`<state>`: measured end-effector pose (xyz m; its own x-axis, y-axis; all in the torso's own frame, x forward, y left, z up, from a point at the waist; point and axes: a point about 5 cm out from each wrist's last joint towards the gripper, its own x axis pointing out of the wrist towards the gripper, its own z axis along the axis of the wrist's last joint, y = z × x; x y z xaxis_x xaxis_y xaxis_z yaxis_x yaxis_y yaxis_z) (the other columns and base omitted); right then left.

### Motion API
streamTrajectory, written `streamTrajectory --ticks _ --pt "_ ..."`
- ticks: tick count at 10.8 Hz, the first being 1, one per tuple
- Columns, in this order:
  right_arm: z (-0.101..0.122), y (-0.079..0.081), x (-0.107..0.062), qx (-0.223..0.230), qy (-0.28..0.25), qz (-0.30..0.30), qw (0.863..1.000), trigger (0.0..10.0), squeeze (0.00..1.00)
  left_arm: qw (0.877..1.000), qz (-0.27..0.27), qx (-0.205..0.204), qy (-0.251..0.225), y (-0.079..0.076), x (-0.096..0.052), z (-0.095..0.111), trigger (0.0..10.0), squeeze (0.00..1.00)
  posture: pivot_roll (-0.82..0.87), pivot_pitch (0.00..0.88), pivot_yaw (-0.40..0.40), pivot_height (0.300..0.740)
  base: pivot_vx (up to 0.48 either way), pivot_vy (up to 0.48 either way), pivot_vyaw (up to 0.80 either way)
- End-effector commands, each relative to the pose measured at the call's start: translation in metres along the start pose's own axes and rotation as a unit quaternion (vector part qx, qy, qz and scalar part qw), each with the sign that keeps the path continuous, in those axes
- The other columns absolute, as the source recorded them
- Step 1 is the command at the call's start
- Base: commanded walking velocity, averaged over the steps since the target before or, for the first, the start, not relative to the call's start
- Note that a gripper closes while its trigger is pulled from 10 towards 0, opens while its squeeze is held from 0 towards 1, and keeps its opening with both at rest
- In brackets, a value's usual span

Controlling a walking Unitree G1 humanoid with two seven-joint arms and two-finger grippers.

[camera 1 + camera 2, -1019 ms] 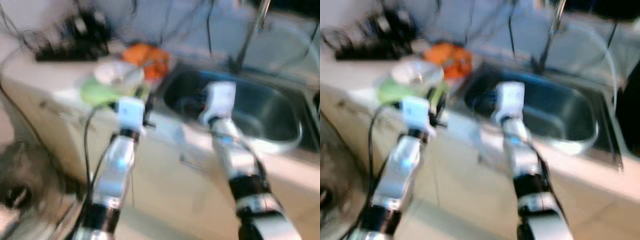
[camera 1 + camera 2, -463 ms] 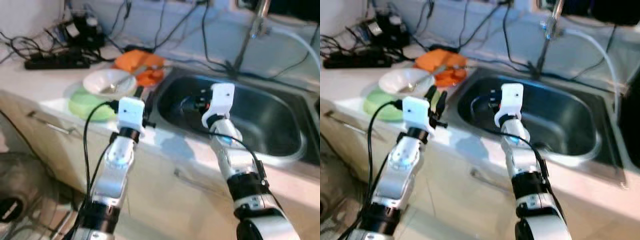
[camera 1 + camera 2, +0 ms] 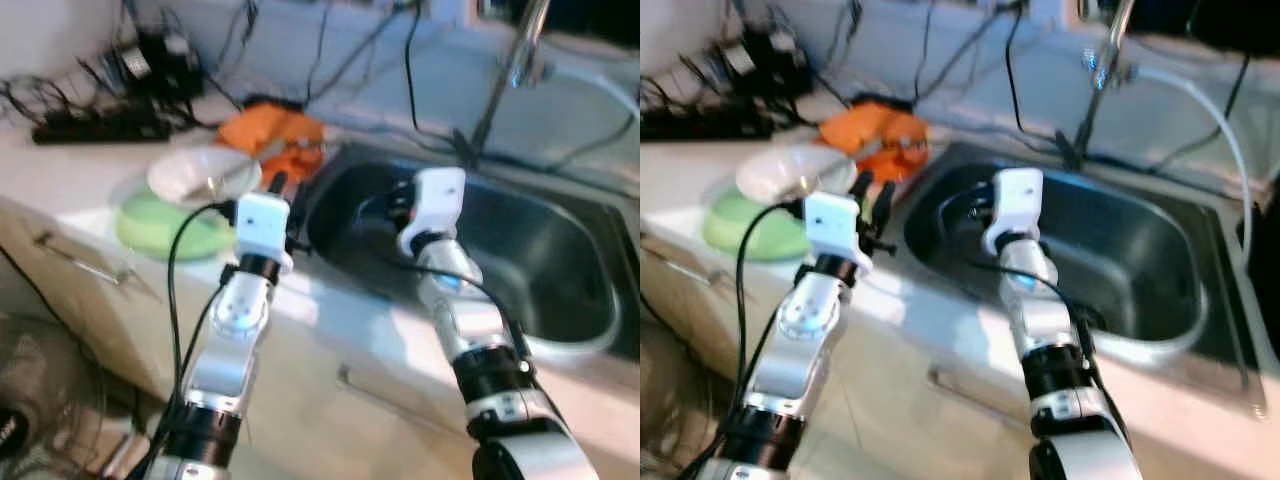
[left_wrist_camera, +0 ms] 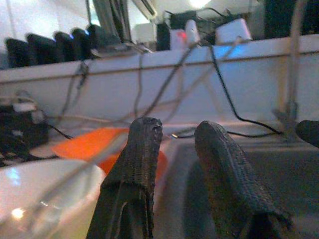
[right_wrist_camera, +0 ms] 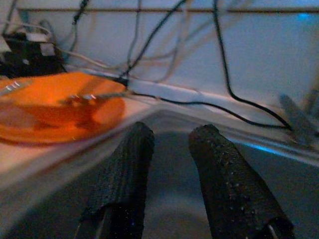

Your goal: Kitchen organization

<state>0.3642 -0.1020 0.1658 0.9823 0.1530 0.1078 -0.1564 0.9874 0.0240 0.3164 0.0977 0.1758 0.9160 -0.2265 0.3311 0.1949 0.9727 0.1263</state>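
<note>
Left gripper (image 4: 174, 149) fingers spread, empty, over counter (image 3: 330, 300) edge beside sink (image 3: 1160, 300) rim. Right gripper (image 5: 172, 154) spread, empty, over sink's left end. Eye views show white bowl (image 3: 200, 175) on green plate (image 3: 165, 225); right wrist shows orange plate (image 5: 55, 104) sharper; its contents blurred.

I see a black power strip (image 3: 85, 128) with tangled cables (image 3: 330, 45) along the back of the counter. A tap (image 3: 1102, 62) stands behind the basin with a white hose (image 3: 1220, 130) looping off it. A fan (image 3: 30, 400) sits on the floor.
</note>
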Motion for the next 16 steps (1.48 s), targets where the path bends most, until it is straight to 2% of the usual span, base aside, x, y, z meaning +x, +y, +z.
streamTrajectory --ticks 1,5,8,10,13,14,16 --pt "0.004 0.010 0.003 0.003 -0.006 0.015 1.000 10.0 0.00 1.000 0.010 0.006 -0.001 0.008 0.000 0.001 10.0 0.00 0.21 0.001 -0.059 0.740 0.360 0.000 0.00" --pt "0.003 0.011 0.002 0.004 -0.003 0.016 1.000 10.0 0.00 1.000 0.003 -0.003 -0.014 0.005 -0.001 0.005 10.0 0.00 0.21 0.001 -0.060 0.740 0.000 0.000 0.00" --pt "0.003 0.011 0.003 0.005 -0.003 0.017 1.000 10.0 0.00 0.999 0.002 0.024 -0.021 0.008 0.007 0.015 10.0 0.00 0.21 0.000 -0.059 0.740 0.000 0.000 0.00" --pt "0.002 0.012 0.002 0.006 -0.003 0.018 1.000 10.0 0.00 0.999 0.018 0.046 0.006 0.017 0.011 0.013 10.0 0.00 0.22 0.000 -0.056 0.740 0.000 0.000 0.00" --pt "0.001 0.014 0.002 0.006 -0.001 0.020 1.000 10.0 0.00 0.994 0.101 -0.004 0.045 0.043 0.007 -0.001 10.0 0.00 0.22 0.000 -0.050 0.740 0.000 0.000 0.00" --pt "0.000 0.014 0.002 0.006 -0.001 0.021 1.000 10.0 0.00 0.991 0.118 -0.015 0.062 0.049 0.006 -0.006 10.0 0.00 0.22 0.000 -0.048 0.740 0.000 0.000 0.00" --pt "0.000 0.015 0.002 0.007 -0.001 0.021 1.000 10.0 0.00 0.990 0.126 -0.013 0.064 0.051 0.007 -0.007 10.0 0.00 0.21 0.000 -0.044 0.740 0.000 0.000 0.00"
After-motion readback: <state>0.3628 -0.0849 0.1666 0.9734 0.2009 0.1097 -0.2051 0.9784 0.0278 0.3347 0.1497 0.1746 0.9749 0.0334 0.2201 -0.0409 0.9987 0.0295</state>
